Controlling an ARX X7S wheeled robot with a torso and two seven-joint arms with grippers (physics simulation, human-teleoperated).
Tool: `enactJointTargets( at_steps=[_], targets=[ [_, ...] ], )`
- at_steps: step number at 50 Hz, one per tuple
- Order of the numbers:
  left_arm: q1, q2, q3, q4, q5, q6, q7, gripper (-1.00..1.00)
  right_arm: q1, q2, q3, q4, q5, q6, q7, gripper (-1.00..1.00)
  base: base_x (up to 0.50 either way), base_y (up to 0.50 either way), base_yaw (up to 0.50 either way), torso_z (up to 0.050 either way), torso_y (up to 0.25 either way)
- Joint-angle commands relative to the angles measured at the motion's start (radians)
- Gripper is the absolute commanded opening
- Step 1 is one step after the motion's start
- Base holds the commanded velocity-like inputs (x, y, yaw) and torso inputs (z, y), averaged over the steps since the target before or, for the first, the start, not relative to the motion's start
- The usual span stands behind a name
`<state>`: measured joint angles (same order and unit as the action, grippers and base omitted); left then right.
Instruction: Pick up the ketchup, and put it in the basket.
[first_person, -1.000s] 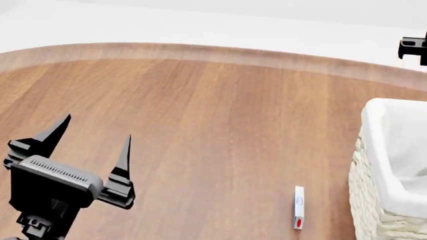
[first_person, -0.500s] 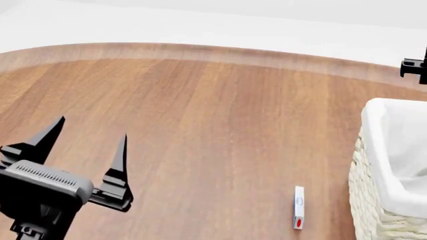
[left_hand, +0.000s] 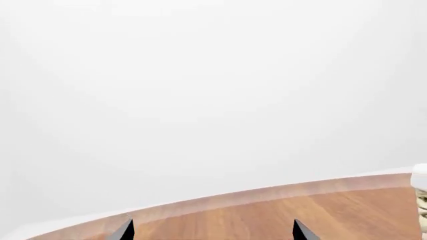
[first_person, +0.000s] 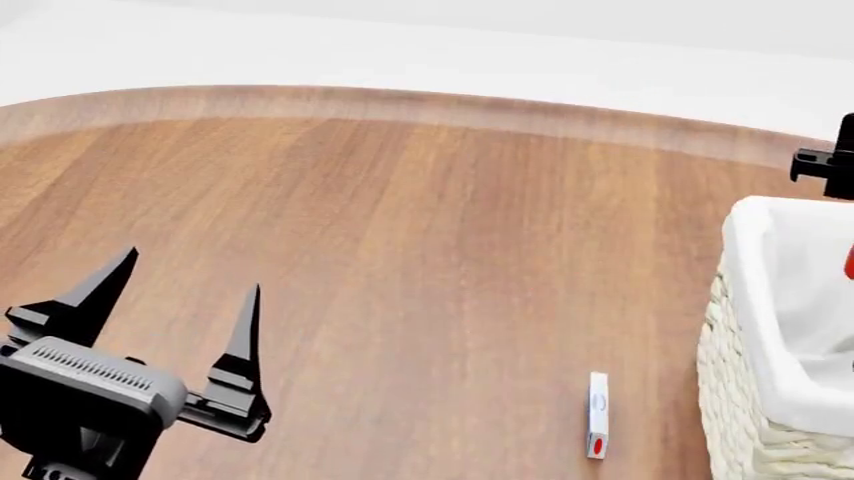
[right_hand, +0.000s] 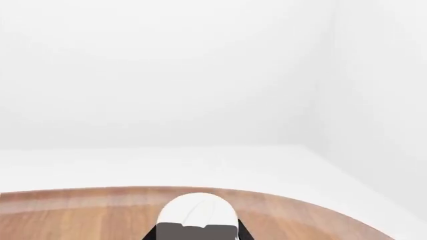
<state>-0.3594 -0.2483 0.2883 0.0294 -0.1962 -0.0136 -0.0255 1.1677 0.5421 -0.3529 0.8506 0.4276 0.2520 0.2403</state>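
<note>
Right gripper (right_hand: 197, 235) looks clamped on the ketchup (right_hand: 197, 212) near the basket (first_person: 771, 300); left gripper (first_person: 167, 315) spread, empty; letting go early could dump it outside the rim.

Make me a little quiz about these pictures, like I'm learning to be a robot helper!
1. True or false: the left gripper is open and empty.
2. What lies on the table near the basket? A) a spoon B) a small white box C) a cup
3. Fill in: the white cap in the right wrist view belongs to the ____.
Key: 1 true; 2 B; 3 ketchup.
</note>
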Motion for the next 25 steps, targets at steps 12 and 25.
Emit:
enactJointTargets(
  at_steps=[12, 25],
  targets=[
    [0.017, 0.011, -0.017, -0.001, 0.003, 0.022, 0.021, 1.0, 0.035, -0.089, 0.022, 0.241, -0.065, -0.168, -0.073, -1.0, 0.0, 0.0, 0.0, 0.0, 0.0],
    [0.023, 0.007, -0.016, -0.013, -0.001, 0.038, 0.017, 1.0, -0.043, -0.085, 0.041, 0.179, -0.042, -0.161, -0.05, -1.0, 0.0, 0.0, 0.0, 0.0, 0.001]
  ],
)
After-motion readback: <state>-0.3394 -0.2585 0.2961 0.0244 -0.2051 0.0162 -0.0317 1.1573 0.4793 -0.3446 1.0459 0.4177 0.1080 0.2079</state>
